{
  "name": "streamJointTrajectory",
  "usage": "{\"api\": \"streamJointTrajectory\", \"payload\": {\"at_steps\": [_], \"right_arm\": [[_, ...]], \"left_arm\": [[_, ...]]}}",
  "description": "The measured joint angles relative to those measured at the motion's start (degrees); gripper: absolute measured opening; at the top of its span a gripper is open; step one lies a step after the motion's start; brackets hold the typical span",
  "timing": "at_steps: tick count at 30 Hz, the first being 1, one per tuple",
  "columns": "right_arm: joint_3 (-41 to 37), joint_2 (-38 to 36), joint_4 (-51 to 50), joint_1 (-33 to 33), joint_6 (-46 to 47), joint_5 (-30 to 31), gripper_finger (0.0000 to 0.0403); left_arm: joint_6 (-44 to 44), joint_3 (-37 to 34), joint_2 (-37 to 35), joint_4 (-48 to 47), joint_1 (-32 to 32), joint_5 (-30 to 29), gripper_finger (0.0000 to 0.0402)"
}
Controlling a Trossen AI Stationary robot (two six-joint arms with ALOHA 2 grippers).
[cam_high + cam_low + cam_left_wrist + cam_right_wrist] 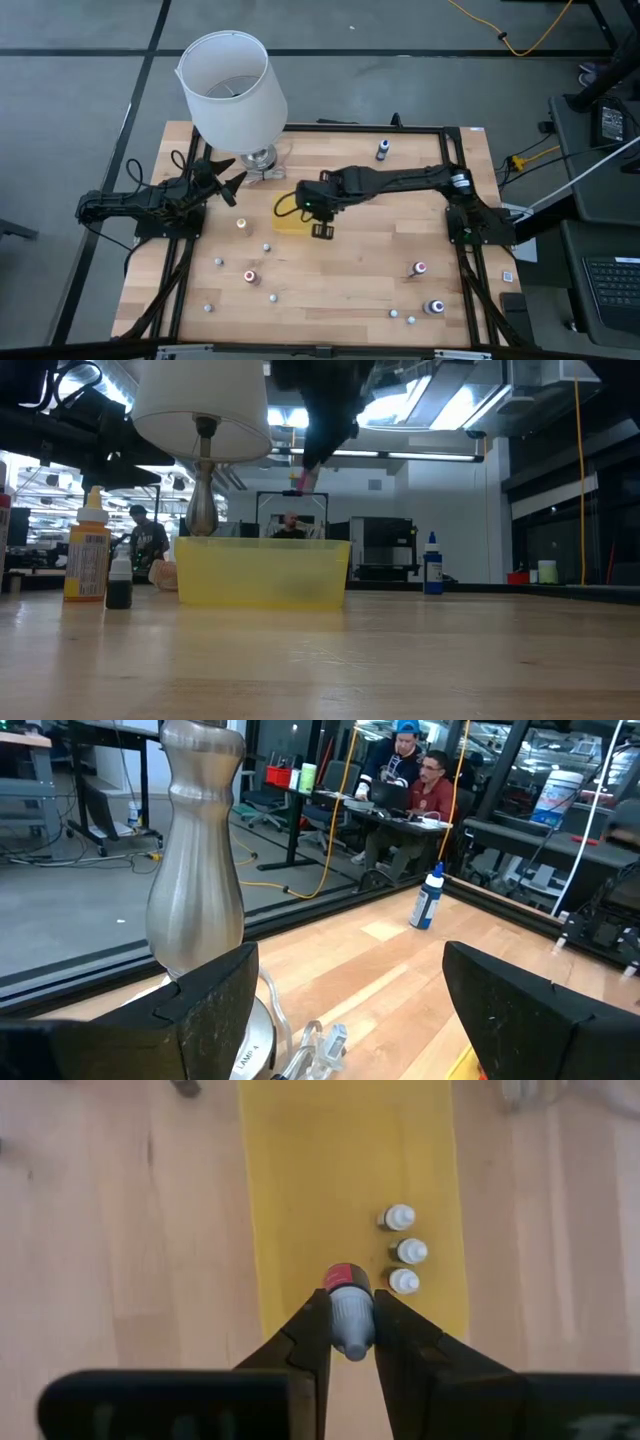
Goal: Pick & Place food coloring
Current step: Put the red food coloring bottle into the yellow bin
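Currently right gripper (351, 1342) pinches a red-labeled food coloring bottle (349, 1306), fingers tight on its body, above the yellow tray (300, 1180). Three white-capped bottles (405, 1250) sit in the tray just beyond it. Left gripper (340, 1010) idles spread wide by the lamp base (195, 870).

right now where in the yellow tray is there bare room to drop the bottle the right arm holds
The right gripper holds a bottle over the yellow tray. Three white-capped bottles crowd one long wall. The strip along the opposite wall and the far end beyond the three are bare; release there.
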Motion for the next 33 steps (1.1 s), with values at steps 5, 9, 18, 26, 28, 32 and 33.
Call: {"api": "streamJointTrajectory", "payload": {"at_steps": [5,9,18,26,28,32,33], "right_arm": [[1.3,4.2,0.2,-1.7,-0.1,-1.7,0.0065],[1.5,6.5,1.3,-2.8,-0.6,-2.5,0.0067],[1.5,10.0,3.0,-4.3,-2.5,-3.7,0.0067],[1.5,12.1,4.4,-4.4,-4.7,-4.8,0.0068],[1.5,12.2,5.4,-4.4,-5.8,-4.8,0.0068],[1.5,12.3,6.8,-4.6,-7.5,-4.8,0.0065],[1.5,12.3,7.2,-4.7,-7.5,-4.8,0.0065]], "left_arm": [[0.0,0.0,0.0,0.0,0.0,0.0,0.0311],[0.0,0.0,0.0,0.0,0.0,0.0,0.0313],[0.0,0.0,0.0,0.0,0.0,0.0,0.0313],[0.0,0.0,0.0,0.0,0.0,0.0,0.0311],[0.0,0.0,0.0,0.0,0.0,0.0,0.0311],[0.0,0.0,0.0,0.0,0.0,0.0,0.0312],[0.0,0.0,0.0,0.0,0.0,0.0,0.0312]]}}
